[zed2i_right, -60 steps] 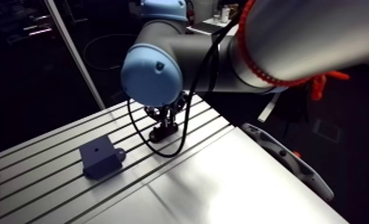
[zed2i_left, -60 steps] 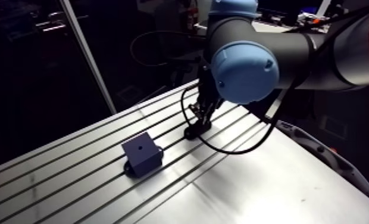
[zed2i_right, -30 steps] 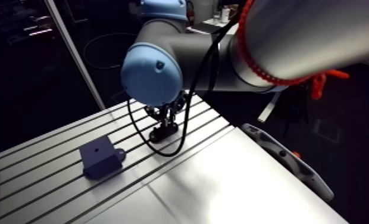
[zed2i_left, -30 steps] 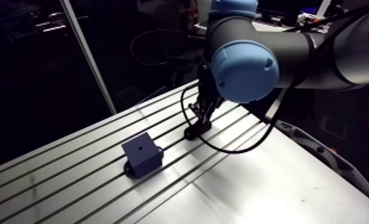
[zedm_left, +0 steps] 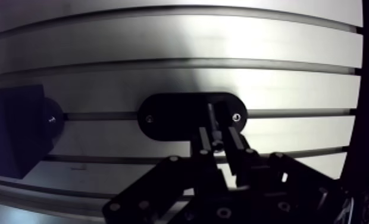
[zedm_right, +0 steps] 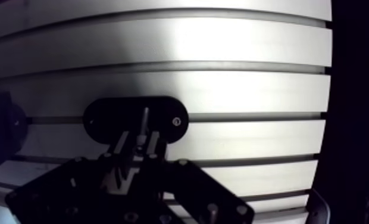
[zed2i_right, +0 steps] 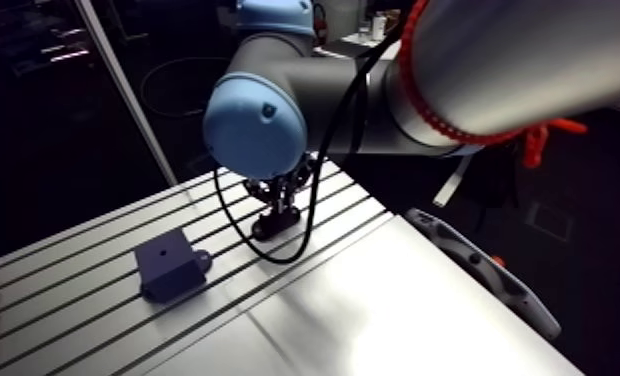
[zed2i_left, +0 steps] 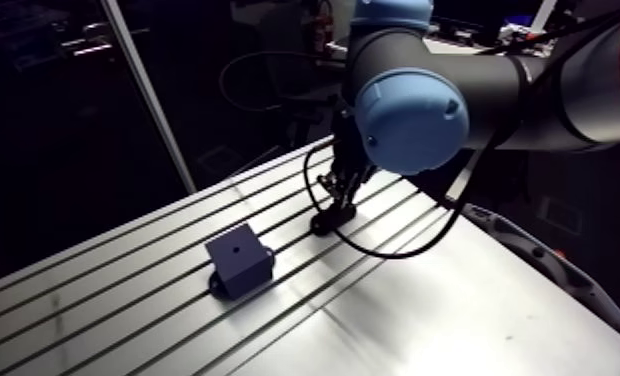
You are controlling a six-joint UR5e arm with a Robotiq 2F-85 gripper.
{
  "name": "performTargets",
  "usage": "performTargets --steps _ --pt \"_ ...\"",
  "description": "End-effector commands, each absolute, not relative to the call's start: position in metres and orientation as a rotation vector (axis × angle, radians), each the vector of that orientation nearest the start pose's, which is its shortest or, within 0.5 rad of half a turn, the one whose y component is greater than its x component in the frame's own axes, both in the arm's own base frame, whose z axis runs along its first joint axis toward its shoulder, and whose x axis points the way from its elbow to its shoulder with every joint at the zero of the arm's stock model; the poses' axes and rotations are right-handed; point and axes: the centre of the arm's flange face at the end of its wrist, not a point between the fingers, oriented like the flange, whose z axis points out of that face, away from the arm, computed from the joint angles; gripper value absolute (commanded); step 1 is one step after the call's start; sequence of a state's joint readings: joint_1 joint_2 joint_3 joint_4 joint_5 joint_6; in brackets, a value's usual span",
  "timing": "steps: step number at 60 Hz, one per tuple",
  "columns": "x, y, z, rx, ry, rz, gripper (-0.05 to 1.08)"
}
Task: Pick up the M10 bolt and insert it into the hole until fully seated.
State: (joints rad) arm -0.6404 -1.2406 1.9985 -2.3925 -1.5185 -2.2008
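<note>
A dark blue block [zed2i_left: 238,258] with a small hole in its top face stands on the slotted aluminium table [zed2i_left: 454,310]. Further back, my gripper [zed2i_left: 336,200] reaches down onto a black oval holder plate [zedm_left: 169,116] bolted over a slot. In the wrist view the two fingers stand close together over that plate's far end, pressed on a thin upright bolt [zedm_right: 144,121]. The gripper [zedm_left: 219,142] is shut on the bolt. The block [zedm_left: 11,131] lies off to one side of the gripper, a short way beyond the plate's other end.
A grey curved part [zed2i_left: 534,255] runs along the table's right edge. A slanted metal post [zed2i_left: 149,90] rises behind the table's far left side. A black cable loops from the wrist down onto the table beside the holder.
</note>
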Motion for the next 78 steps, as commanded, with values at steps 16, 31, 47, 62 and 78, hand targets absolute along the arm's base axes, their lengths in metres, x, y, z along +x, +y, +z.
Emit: performTargets --steps 16,31,47,62,78 --pt "-0.511 0.206 0.226 0.011 3.257 0.013 0.87" --pt "-0.514 0.206 0.248 0.037 3.269 0.016 0.9" --pt "-0.529 0.189 0.304 0.055 3.268 0.001 1.04" --pt "-0.551 0.142 0.358 0.056 3.088 -0.088 1.08" --pt "-0.562 0.077 0.384 -0.02 2.935 -0.079 1.08"
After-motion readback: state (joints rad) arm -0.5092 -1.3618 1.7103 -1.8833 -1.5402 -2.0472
